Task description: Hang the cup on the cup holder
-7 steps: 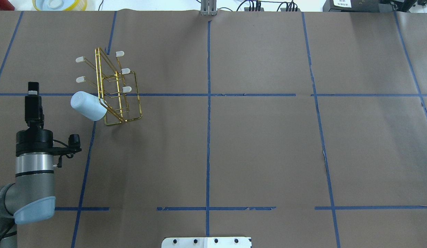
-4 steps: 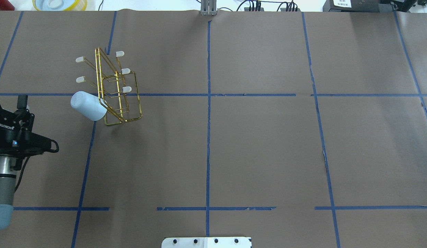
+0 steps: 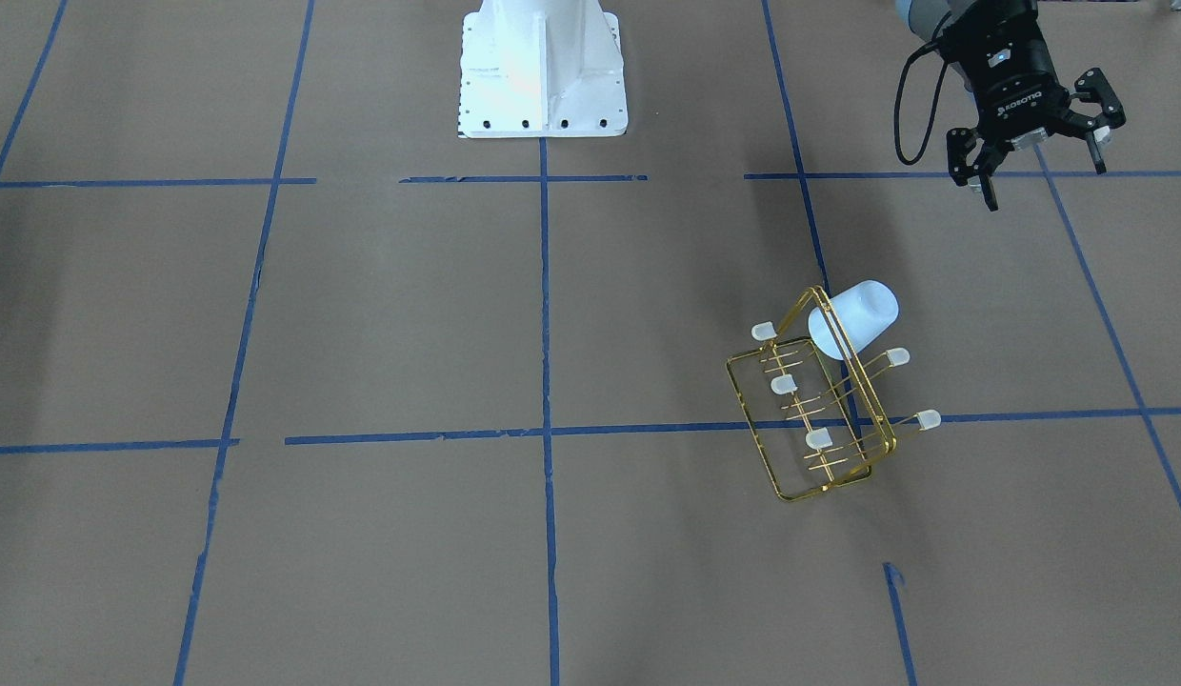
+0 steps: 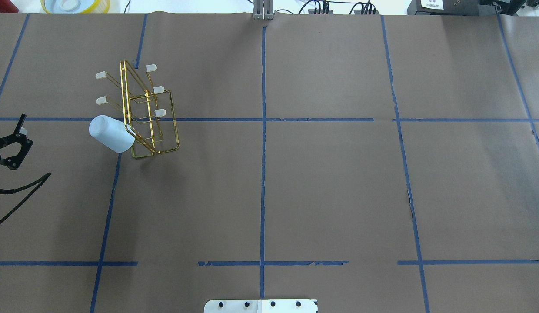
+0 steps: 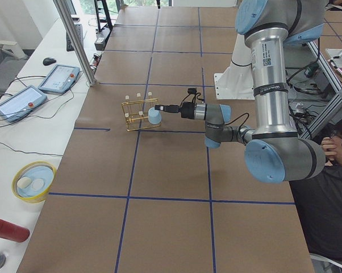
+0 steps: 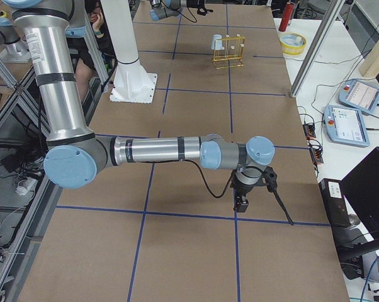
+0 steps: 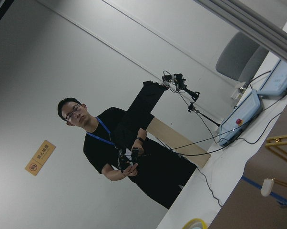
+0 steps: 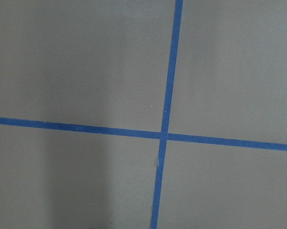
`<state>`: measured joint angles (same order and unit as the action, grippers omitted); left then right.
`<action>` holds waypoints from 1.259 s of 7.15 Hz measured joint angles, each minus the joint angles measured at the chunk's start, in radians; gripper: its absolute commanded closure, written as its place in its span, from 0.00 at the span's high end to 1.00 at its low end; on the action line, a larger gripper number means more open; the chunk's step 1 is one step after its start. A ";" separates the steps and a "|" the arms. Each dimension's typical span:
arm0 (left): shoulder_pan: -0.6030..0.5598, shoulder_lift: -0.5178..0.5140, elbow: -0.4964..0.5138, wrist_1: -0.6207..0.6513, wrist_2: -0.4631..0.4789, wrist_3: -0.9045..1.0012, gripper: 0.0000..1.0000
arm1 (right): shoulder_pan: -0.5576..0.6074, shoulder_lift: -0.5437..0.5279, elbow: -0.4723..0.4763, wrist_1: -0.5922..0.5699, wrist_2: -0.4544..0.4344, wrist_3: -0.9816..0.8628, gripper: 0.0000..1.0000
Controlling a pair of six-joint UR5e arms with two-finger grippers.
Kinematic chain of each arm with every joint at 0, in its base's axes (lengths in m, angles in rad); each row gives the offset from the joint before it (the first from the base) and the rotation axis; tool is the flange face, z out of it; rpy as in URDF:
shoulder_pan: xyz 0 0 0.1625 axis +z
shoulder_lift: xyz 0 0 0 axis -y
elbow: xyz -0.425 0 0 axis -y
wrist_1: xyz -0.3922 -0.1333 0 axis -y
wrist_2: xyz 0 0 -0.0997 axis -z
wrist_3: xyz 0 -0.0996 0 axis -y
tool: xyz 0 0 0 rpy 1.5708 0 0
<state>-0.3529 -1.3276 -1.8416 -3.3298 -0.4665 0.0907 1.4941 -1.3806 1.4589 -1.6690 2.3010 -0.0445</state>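
The pale blue-white cup (image 4: 111,134) sits tilted on the near left prong of the gold wire cup holder (image 4: 165,93), with its closed base pointing away from the frame. In the front-facing view the cup (image 3: 855,319) is at the holder's (image 3: 764,421) top right corner. My left gripper (image 3: 1040,176) is open and empty, well apart from the cup, towards the table's left edge. Only one of its fingers (image 4: 14,145) shows in the overhead view. My right gripper (image 6: 241,202) hangs over bare table far from the holder; it is open.
A yellow-rimmed bowl (image 5: 33,182) and a red cylinder (image 5: 6,229) lie off the mat at the table's left end. Control tablets (image 5: 58,77) lie beyond the far edge. The white robot base (image 3: 541,67) stands mid-table. A seated person (image 5: 330,187) is behind the robot.
My left arm has drawn back to the left, almost out of the overhead view, with its gripper turned and open. The cup and the holder have not moved.
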 measured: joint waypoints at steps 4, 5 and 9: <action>-0.304 0.033 0.030 0.063 -0.737 -0.414 1.00 | 0.000 0.000 0.000 0.001 0.000 0.000 1.00; -0.408 0.030 0.042 0.136 -0.972 -0.457 1.00 | 0.000 0.000 0.000 0.000 0.000 0.000 1.00; -0.773 -0.083 0.074 0.555 -1.716 -0.475 1.00 | 0.000 0.000 0.000 0.000 0.000 0.000 1.00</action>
<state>-1.1255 -1.4103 -1.7679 -2.7748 -2.1826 -0.3846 1.4937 -1.3806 1.4591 -1.6690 2.3010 -0.0444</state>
